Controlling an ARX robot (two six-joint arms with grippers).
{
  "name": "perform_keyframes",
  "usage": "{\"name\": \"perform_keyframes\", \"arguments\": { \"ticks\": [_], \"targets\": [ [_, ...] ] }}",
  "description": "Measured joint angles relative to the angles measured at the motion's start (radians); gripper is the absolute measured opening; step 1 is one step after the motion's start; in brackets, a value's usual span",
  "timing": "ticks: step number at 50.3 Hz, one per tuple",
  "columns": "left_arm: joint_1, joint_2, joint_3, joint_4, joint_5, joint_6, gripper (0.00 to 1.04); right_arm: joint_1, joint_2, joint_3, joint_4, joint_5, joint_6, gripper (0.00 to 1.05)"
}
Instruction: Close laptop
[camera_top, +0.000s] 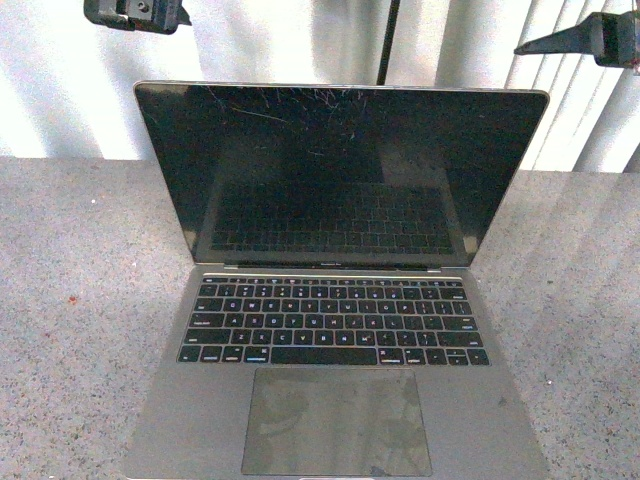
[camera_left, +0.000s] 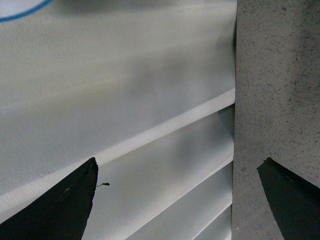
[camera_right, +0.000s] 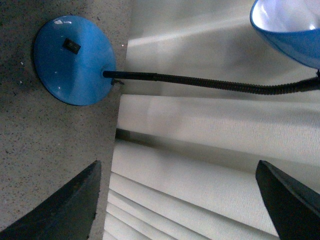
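The left gripper (camera_left: 180, 161) holds its two dark fingers (camera_left: 60, 207) spread wide with nothing between them; beyond them are white blinds (camera_left: 125, 100) and the edge of the speckled table (camera_left: 275, 75). The right gripper (camera_right: 178, 164) is likewise spread and empty, facing a blue desk lamp (camera_right: 75, 60) standing on the table. The laptop (camera_top: 335, 330) lies open on the table, its screen (camera_top: 340, 170) upright and dark, well apart from both grippers.

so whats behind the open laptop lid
Above the laptop lid, a thin black pole rises against a white slatted backdrop. In the front view the lid covers the pole's foot and the stretch of table behind it.
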Motion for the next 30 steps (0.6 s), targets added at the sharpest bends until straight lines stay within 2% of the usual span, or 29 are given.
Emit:
{"name": "perform_keyframes", "arguments": {
  "ticks": [1, 4, 13, 21, 22, 24, 26, 30],
  "targets": [
    [0.001, 0.000, -0.002, 0.000, 0.000, 0.002, 0.97, 0.002, 0.001, 0.002, -0.003, 0.002, -0.002, 0.85],
    [0.005, 0.000, -0.006, -0.005, -0.003, 0.007, 0.83, 0.014, 0.011, 0.014, -0.021, 0.013, -0.018, 0.71],
    [0.006, 0.000, -0.011, -0.052, -0.008, 0.005, 0.51, 0.032, 0.031, 0.025, -0.074, 0.026, -0.030, 0.39],
    [0.006, 0.002, -0.011, -0.093, -0.007, 0.003, 0.28, 0.032, 0.044, 0.050, -0.119, 0.040, -0.037, 0.14],
    [0.006, 0.002, -0.011, -0.096, -0.008, 0.003, 0.25, 0.032, 0.045, 0.050, -0.121, 0.043, -0.039, 0.13],
    [0.006, 0.002, -0.011, -0.109, -0.020, 0.004, 0.14, 0.032, 0.047, 0.058, -0.136, 0.050, -0.046, 0.02],
    [0.006, 0.003, -0.011, -0.119, -0.026, 0.004, 0.05, 0.032, 0.050, 0.069, -0.156, 0.058, -0.049, 0.03],
    [0.006, 0.006, -0.011, -0.158, -0.032, 0.000, 0.04, 0.035, 0.055, 0.102, -0.212, 0.067, -0.046, 0.03]
  ]
}}
